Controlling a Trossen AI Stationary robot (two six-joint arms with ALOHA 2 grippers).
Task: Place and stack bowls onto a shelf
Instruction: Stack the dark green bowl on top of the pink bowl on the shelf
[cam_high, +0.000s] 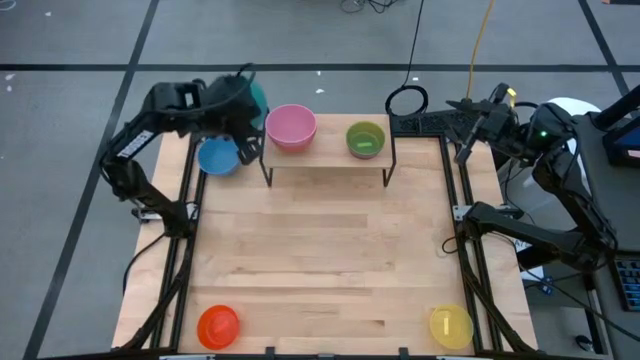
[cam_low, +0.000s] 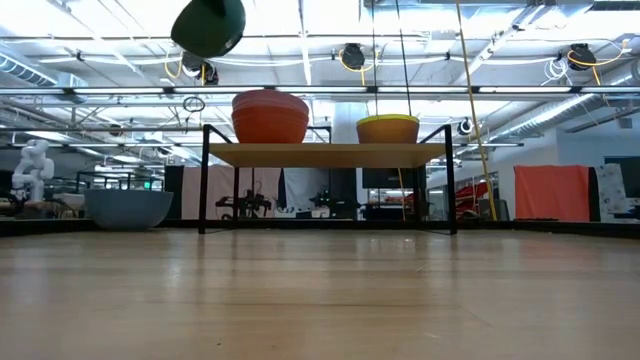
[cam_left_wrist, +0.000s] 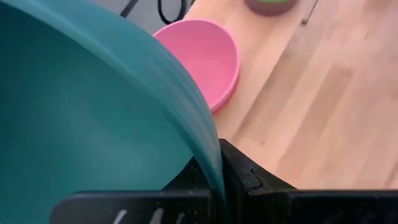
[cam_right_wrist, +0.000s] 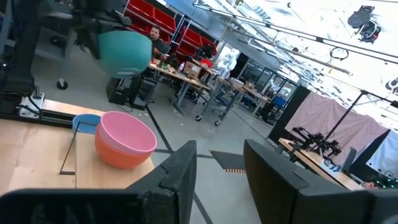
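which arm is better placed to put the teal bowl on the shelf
The left. Its end effector is shut on the teal bowl, raised beside the pink bowl at the shelf. The right end effector is open and empty, off the table's far right corner.

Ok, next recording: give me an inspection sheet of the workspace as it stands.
Surface: light wooden table, bare in the middle.
Job's things: shelf holds a pink bowl stacked in an orange bowl, and a green bowl in a yellow one; blue bowl beside the shelf; orange-red bowl and yellow bowl at the near corners.
Clutter: nothing seen.
Pincers: left pincer shut on the teal bowl, held above the shelf's left end; right pincer open, off the table's far right corner.
Cables: black cable loop behind the shelf.
Surroundings: workshop benches, a person far off.
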